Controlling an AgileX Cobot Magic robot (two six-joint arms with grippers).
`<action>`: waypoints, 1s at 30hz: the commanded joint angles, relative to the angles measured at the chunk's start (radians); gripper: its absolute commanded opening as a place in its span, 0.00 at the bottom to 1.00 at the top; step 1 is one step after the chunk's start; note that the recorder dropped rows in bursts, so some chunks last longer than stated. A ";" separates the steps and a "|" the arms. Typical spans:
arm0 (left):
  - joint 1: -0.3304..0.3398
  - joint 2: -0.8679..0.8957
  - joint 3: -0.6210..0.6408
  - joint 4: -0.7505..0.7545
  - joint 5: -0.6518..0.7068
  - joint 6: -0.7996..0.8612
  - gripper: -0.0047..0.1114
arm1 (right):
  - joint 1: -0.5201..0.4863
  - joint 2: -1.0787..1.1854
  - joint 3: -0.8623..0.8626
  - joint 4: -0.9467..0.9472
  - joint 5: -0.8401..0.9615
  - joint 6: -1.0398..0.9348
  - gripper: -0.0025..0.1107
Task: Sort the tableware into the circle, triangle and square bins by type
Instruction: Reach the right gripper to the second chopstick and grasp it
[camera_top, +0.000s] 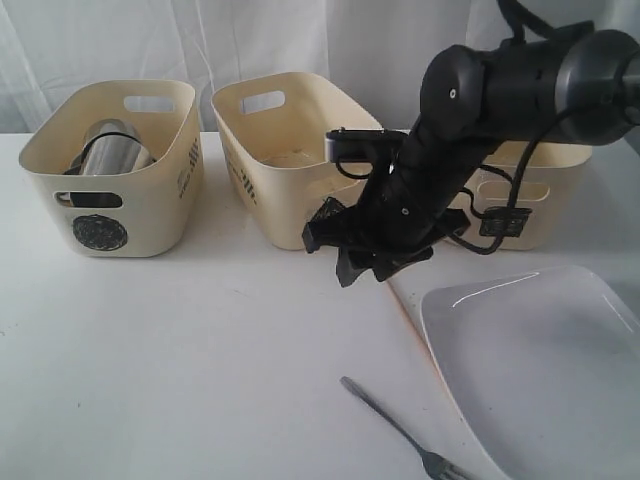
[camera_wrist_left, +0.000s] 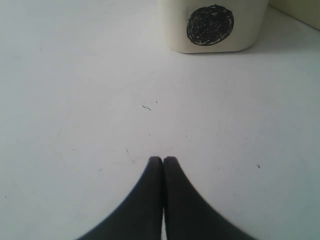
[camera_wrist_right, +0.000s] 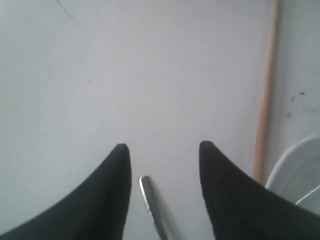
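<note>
Three cream bins stand in a row on the white table (camera_top: 200, 350), all beyond the far edge of the plate (camera_top: 540, 370).

Bins:
- Circle bin (camera_top: 130, 215): the one farthest from the plate. A steel mug (camera_top: 112, 148) lies tilted inside; whether one mug or more, cannot tell.
- Middle bin (camera_top: 290, 195): front mark not readable from here.
- Third bin (camera_top: 560, 215): straight beyond the plate, largely hidden by the right arm.

Right gripper (camera_wrist_right: 164, 150): in the exterior view it hangs off the plate's far left corner, between the plate and the middle bin. Its fingers (camera_wrist_right: 112, 195) stand wide apart with nothing clamped between them.

Fork (camera_top: 400, 432): flat on the table, just left of the plate's near left edge. Tines point to the near side and the handle runs away toward the gripper. In the right wrist view the handle's end shows in the gap between the two fingers, touching neither. In the exterior view gripper and fork are apart.

Chopstick (camera_wrist_right: 266, 100): lies along the plate's left edge, just beside it, between the plate and the fork. It is outside the gripper's span.

Left gripper (camera_wrist_left: 163, 162): fingers pressed together, holding nothing. It sits over bare table facing the circle bin's scribbled mark, at the end of the row away from the plate.
</note>
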 joint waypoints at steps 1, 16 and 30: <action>0.003 -0.005 0.004 0.000 0.001 -0.001 0.04 | -0.007 0.018 0.002 -0.059 -0.118 -0.026 0.43; 0.003 -0.005 0.004 0.000 0.001 -0.001 0.04 | -0.007 0.134 0.002 -0.294 -0.196 0.033 0.43; 0.003 -0.005 0.004 0.000 0.001 -0.001 0.04 | -0.007 0.233 0.002 -0.294 -0.215 0.027 0.43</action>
